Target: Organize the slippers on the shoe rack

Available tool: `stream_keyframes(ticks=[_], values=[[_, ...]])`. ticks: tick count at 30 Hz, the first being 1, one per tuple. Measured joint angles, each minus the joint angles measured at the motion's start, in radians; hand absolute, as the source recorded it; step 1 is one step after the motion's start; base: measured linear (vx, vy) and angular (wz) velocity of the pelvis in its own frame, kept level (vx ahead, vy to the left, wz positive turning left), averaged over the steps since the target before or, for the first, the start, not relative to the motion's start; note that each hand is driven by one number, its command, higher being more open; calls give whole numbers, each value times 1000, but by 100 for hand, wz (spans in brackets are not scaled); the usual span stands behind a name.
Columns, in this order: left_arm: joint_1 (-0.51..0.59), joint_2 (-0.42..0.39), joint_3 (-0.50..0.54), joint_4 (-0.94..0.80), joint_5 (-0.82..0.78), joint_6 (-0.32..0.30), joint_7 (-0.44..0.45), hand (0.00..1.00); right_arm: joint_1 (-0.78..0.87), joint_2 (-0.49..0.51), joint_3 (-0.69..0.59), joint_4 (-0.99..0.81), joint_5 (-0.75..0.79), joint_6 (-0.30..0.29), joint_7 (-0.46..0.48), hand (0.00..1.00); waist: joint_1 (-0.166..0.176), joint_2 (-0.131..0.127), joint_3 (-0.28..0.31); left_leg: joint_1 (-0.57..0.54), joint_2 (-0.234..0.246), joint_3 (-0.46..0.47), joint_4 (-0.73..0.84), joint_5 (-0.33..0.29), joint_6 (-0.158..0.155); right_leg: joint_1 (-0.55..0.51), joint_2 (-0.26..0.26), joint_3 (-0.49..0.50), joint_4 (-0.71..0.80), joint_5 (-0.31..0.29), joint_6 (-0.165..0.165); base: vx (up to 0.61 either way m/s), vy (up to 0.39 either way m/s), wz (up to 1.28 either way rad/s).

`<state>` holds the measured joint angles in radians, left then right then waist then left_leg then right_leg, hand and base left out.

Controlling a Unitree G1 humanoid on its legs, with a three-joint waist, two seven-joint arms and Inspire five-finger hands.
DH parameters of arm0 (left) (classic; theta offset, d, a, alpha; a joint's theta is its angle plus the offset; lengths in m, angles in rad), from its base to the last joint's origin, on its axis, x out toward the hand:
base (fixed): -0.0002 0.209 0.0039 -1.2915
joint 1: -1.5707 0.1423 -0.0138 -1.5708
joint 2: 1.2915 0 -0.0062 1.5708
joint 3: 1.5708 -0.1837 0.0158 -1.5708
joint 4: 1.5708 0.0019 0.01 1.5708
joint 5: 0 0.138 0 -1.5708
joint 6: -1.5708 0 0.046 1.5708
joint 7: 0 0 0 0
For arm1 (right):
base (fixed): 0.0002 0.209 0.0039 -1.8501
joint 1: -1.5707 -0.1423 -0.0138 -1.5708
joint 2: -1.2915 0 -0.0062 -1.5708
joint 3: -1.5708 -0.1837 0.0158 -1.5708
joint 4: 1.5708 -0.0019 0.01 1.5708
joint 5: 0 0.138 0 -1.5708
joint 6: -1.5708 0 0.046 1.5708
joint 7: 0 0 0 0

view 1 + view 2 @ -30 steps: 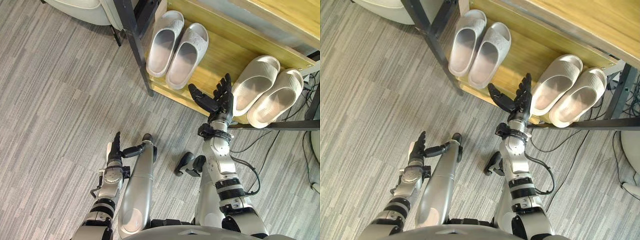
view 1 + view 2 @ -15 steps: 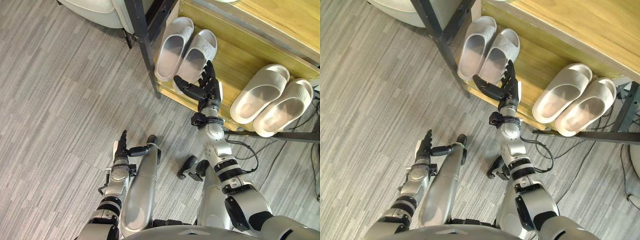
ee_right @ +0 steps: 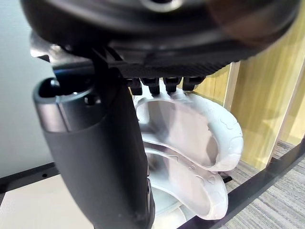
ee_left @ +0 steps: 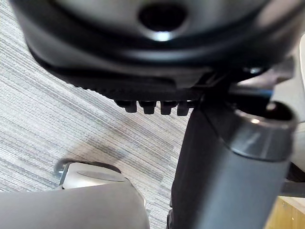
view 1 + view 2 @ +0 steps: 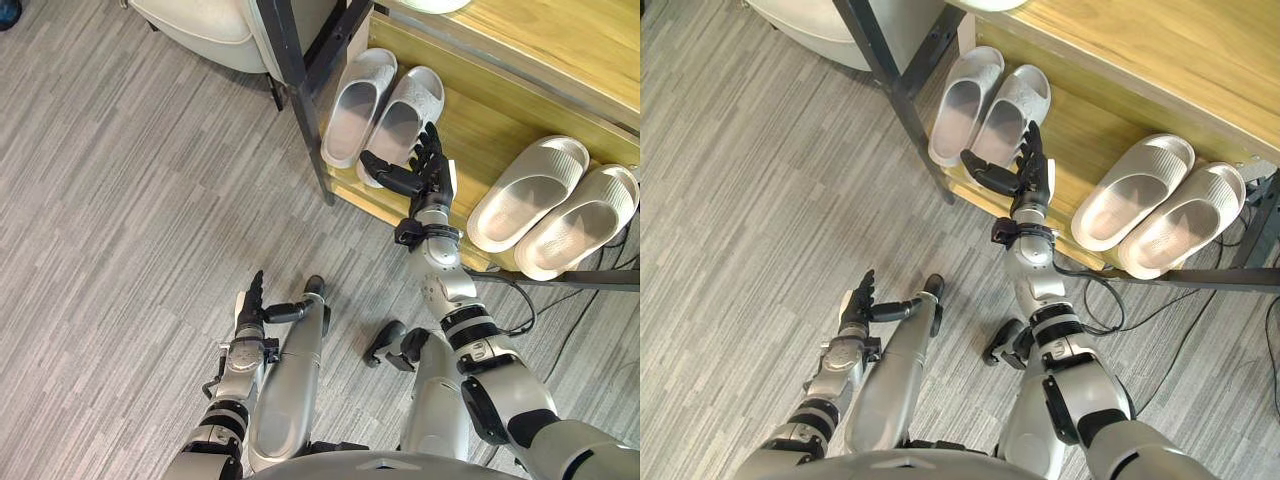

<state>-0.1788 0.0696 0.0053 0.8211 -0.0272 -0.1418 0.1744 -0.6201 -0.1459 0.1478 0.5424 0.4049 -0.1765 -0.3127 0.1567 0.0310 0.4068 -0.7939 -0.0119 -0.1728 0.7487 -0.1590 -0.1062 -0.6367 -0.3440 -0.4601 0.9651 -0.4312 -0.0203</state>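
Left eye view: the floor [image 5: 130, 200] carries the rack [image 5: 472, 138], whose lowest wooden shelf holds both pairs of slippers. The beige pair [image 5: 555, 205] lies at the shelf's right end, heels reaching its front edge. The grey pair [image 5: 385, 118] lies at the left end beside the black corner post, the two touching side by side and angled like the beige ones. The right hand [image 5: 430, 185] is over the shelf's front edge at the heel of the grey pair, fingers straight and thumb spread, holding nothing. Whether it touches the nearer slipper I cannot tell. In the right wrist view the grey slippers show just past its fingertips [image 3: 164, 85]. The left hand [image 5: 252, 305] hangs low over the floor, well apart from the rack, relaxed and empty. The slippers look like moulded foam, so I judge them light, springy rather than stiff, matte enough not to slip, and in no danger of breaking. Being so light, they may skid on the smooth wood at a nudge. The best hold seems the broad strap over the toes, thumb inside and fingers on top. Failing that, pinch the heel rim, where the wall is thick enough to give without folding.
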Motion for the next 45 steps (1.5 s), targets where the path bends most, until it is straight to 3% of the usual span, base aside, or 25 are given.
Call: stream_keyframes(ticks=[10, 17, 24, 28, 32, 38, 45], values=[[7, 10, -1, 22, 0, 13, -10, 100, 88, -11, -11, -64, -21, 1, 28, 100, -7, -4, -3, 67, 24, 29, -37, 0, 1, 53, 25, 18, -53, 20, 7, 35, 24, -9], [53, 20, -34, 16, -2, 14, -30, 100, 272, 19, -9, -237, -74, 2, 42, 100, -33, -17, -6, 209, 39, 67, -129, 9, 14, 170, 48, 37, -150, 54, 25, 37, 23, -14], [82, 59, -148, 84, 31, 26, -52, 100, 512, 11, 31, -293, -237, 2, 112, 100, -75, -68, -62, 409, 63, 109, -367, 80, 24, 330, 113, 49, -394, 152, 49, 96, 37, -17], [100, 63, -169, 131, 56, 45, -55, 100, 599, 1, 28, -225, -290, 6, 157, 100, -110, -60, -98, 505, 65, 119, -461, 104, 29, 426, 139, 49, -517, 202, 70, 127, 55, -11], [145, 52, -186, 146, 82, 48, -68, 100, 724, 0, 12, -118, -345, 21, 185, 100, -119, -37, -154, 626, 63, 146, -585, 139, 33, 533, 162, 60, -651, 255, 90, 108, 48, -15], [193, 40, -187, 147, 108, 57, -75, 100, 770, 11, -11, 71, -372, 46, 220, 100, -139, -6, -210, 727, 69, 169, -705, 182, 27, 617, 192, 76, -774, 317, 97, 28, 10, -13], [227, 41, -239, 82, 91, 58, -92, 100, 784, 35, -43, 219, -364, 57, 231, 100, -143, 0, -238, 787, 74, 183, -766, 212, 33, 674, 218, 92, -863, 373, 93, -47, 8, -8]])
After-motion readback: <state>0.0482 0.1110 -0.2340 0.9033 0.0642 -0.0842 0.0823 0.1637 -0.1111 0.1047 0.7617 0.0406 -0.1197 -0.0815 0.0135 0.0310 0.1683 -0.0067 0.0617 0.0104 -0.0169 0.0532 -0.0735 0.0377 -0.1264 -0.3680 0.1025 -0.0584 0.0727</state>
